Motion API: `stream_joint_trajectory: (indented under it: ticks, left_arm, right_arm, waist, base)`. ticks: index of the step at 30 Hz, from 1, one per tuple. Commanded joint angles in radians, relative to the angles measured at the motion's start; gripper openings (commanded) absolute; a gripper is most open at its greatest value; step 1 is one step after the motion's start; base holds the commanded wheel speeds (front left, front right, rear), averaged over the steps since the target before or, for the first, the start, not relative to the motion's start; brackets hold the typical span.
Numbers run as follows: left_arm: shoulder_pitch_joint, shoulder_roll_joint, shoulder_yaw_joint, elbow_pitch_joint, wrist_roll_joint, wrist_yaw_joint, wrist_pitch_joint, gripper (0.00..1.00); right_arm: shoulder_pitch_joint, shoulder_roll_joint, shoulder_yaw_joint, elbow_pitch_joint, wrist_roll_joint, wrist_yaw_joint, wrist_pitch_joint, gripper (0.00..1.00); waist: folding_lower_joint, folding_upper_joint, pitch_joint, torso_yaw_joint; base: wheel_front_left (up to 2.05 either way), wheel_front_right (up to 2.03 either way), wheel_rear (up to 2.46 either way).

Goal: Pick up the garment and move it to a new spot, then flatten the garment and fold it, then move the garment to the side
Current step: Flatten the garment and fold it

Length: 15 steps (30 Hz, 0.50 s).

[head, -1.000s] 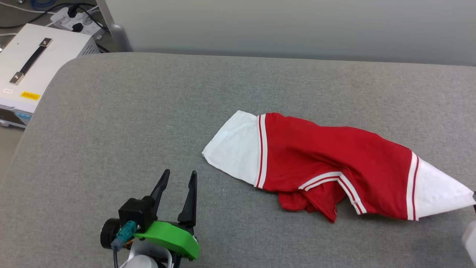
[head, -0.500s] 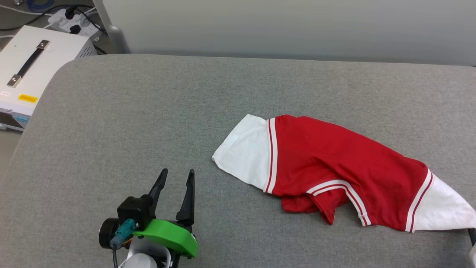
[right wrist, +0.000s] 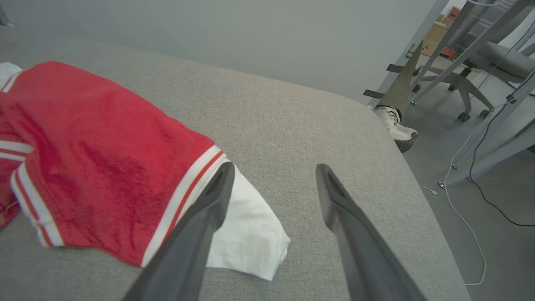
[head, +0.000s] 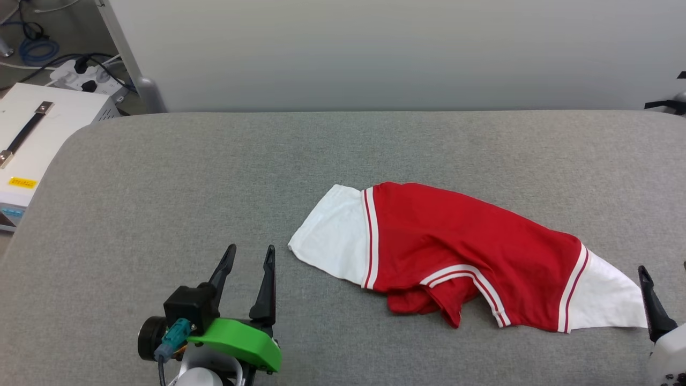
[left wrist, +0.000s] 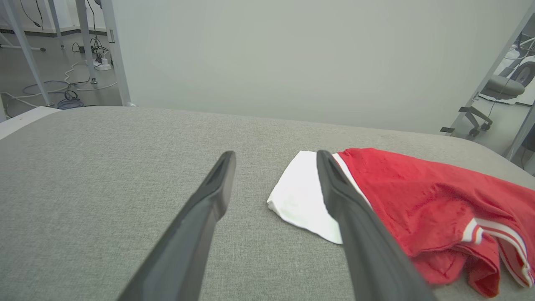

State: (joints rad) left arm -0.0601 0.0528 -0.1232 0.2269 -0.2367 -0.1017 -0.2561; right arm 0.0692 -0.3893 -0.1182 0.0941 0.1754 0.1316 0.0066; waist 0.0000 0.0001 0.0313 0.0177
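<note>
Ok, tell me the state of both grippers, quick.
Left gripper: open, holding nothing, clear of the garment.
Right gripper: open, holding nothing, with the garment's white sleeve beside one finger.

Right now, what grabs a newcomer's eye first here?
The red T-shirt with white sleeves, lying crumpled right of centre on the grey padded table. Next, the left jaws standing open at the lower left of the head view, and the right jaws open beside the shirt's right-hand white sleeve.
</note>
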Motion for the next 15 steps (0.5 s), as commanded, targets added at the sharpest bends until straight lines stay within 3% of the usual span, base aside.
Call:
stream_joint_trajectory:
  ticks: [1,9,13,15]
  left_arm:
    - [0.007,0.0,-0.006,-0.015,0.018,-0.005,-0.006,1.0]
    - [-0.001,0.007,-0.034,-0.037,0.031,-0.02,-0.006,1.0]
    - [-0.077,0.064,-0.093,-0.01,0.05,-0.026,0.023,1.0]
    - [-0.141,0.097,-0.126,0.009,0.043,-0.027,0.105,1.0]
  right_arm:
    - [0.016,0.032,-0.007,-0.034,0.021,-0.001,-0.018,1.0]
    - [0.029,0.163,-0.024,-0.163,0.012,-0.001,-0.081,1.0]
    - [0.021,0.191,-0.029,-0.196,0.005,-0.001,-0.088,1.0]
    - [0.017,0.195,-0.033,-0.211,0.002,-0.001,-0.087,1.0]
  waist:
    - [0.0,-0.0001,-0.005,-0.009]
    - [0.0,-0.0001,0.014,-0.037]
    - [0.0,-0.0001,0.044,-0.056]
    - [0.0,-0.0001,0.06,-0.065]
  base:
    - [0.0,0.0,0.0]
    - [0.0,0.0,0.0]
    - [0.0,0.0,0.0]
    - [0.0,0.0,0.0]
